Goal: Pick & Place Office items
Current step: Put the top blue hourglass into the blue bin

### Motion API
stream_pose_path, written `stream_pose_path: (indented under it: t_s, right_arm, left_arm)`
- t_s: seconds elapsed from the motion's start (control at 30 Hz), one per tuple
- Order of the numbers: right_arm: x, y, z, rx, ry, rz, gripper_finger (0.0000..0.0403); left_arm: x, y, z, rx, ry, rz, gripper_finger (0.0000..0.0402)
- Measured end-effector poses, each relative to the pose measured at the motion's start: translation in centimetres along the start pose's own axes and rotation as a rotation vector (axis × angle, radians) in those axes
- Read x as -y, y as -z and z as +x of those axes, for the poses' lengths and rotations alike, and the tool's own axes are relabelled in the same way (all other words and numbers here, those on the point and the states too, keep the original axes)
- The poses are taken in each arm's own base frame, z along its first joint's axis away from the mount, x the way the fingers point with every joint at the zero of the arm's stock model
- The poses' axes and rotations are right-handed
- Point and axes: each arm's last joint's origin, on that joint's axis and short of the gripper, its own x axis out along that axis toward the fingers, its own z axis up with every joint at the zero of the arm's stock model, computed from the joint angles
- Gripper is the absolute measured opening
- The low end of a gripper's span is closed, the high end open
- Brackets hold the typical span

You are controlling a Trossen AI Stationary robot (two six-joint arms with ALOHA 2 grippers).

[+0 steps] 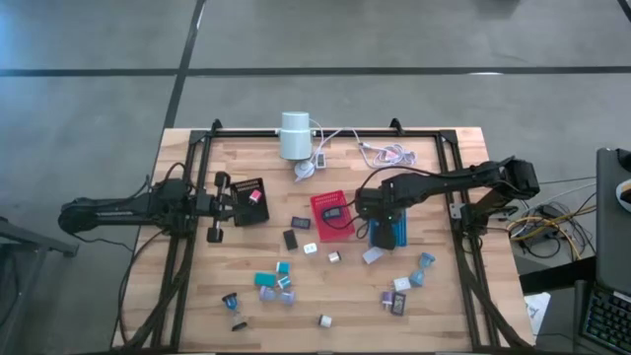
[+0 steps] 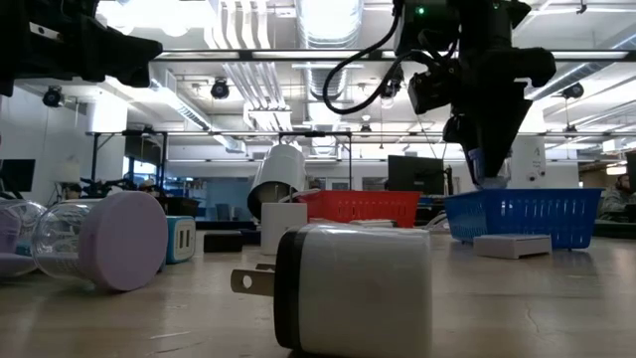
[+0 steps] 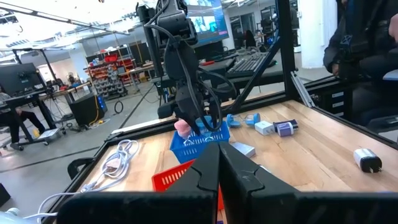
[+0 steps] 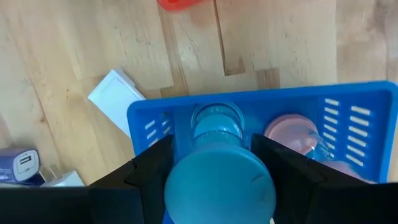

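Observation:
My right gripper (image 1: 380, 225) hangs over the blue tray (image 1: 394, 235), fingers pointing down, part open around a small clear piece with a round teal cap (image 4: 219, 186). A pink-capped piece (image 4: 292, 135) lies in the blue tray (image 4: 354, 99). Other office items lie loose on the wooden table: teal blocks (image 1: 271, 281), a black block (image 1: 292, 239), a white block (image 1: 373, 254). My left gripper (image 1: 229, 206) waits shut at the table's left, level, beside the black tray (image 1: 251, 200). My right gripper has the teal-capped piece between its two part-open fingers (image 4: 155, 165), which come from above and point down. The teal cap faces up toward the wrist; the clear end (image 4: 216, 123) points down into the blue tray. Whether that end touches the tray floor, I cannot tell.
A red tray (image 1: 330, 215) with a dark item stands left of the blue one. A white cylinder (image 1: 294, 135) and its cables (image 1: 386, 153) lie at the far edge. A white plug adapter (image 2: 348, 288) and a lilac-capped clear piece (image 2: 99, 239) lie near the front.

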Motion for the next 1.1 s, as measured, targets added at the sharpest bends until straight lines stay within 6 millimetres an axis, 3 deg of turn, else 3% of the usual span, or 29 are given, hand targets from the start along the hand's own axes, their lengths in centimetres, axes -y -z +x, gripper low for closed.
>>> stream_pose_path:
  t_s: [0.47, 0.87, 1.1]
  right_arm:
    - [0.2, -0.2, 2.1, -0.082, 0.009, -0.026, 0.021]
    - [0.0, -0.3, 2.0, -0.082, -0.037, -0.021, 0.0294]
    - [0.0, -0.1, 1.4, -0.067, -0.043, -0.022, 0.0311]
  left_arm:
    - [0.0, 0.0, 0.0, 0.0, 0.0, 0.0, 0.0009]
    - [0.0, 0.0, 0.0, -0.001, -0.001, 0.0, 0.0009]
    - [0.0, 0.0, 0.0, -0.001, 0.0, 0.0, 0.0009]
